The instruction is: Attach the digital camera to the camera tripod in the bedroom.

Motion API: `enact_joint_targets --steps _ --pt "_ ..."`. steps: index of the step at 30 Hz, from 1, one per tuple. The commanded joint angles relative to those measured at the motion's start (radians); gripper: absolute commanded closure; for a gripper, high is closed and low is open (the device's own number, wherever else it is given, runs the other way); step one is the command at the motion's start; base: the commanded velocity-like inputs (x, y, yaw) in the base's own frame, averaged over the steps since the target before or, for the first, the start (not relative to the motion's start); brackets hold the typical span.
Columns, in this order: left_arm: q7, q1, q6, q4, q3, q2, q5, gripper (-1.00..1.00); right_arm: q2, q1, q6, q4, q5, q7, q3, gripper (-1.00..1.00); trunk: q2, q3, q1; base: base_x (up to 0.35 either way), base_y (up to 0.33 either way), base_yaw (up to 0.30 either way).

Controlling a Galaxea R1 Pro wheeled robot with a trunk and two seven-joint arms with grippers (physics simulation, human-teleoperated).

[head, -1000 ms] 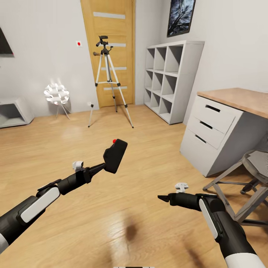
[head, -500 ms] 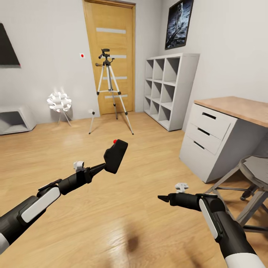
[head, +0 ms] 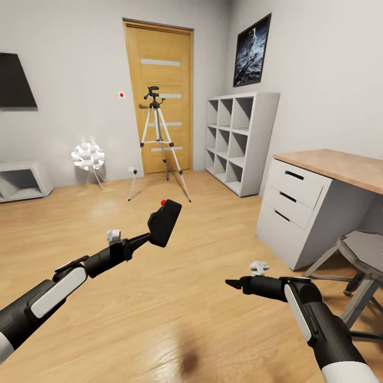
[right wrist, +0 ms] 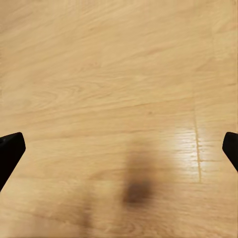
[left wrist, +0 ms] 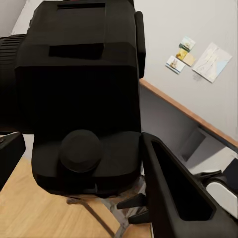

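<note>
The digital camera (head: 165,222), a black block with a red dot on top, hangs over the wood floor with my left gripper (head: 150,236) shut on its lower end. In the left wrist view the digital camera (left wrist: 79,89) sits between the black fingers (left wrist: 173,196). The camera tripod (head: 157,139), with silver legs and a black head, stands across the room in front of the wooden door (head: 159,64), well beyond the camera. My right gripper (head: 233,283) hovers low on the right, open and holding nothing. Its tips sit wide apart over bare floor in the right wrist view (right wrist: 120,151).
A white cube shelf (head: 240,139) stands against the right wall under an astronaut picture (head: 250,50). A grey desk with drawers (head: 298,205) and a chair (head: 361,255) are near right. A white floor lamp (head: 88,157) and a low grey unit (head: 21,182) stand at the left wall.
The head view has tilted upward, so the door, tripod and shelf sit lower in the picture. Both arms keep the same pose and the camera stays in the left gripper.
</note>
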Motion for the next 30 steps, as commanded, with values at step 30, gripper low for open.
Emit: enact_joint_targets --steps 30 --pt "0.363 -0.001 0.086 -0.042 0.0 -0.008 0.012 1.0 0.0 -0.001 0.008 0.0 -0.01 -0.003 -0.002 -1.0 0.007 0.115 -0.014 0.0 0.0 0.0"
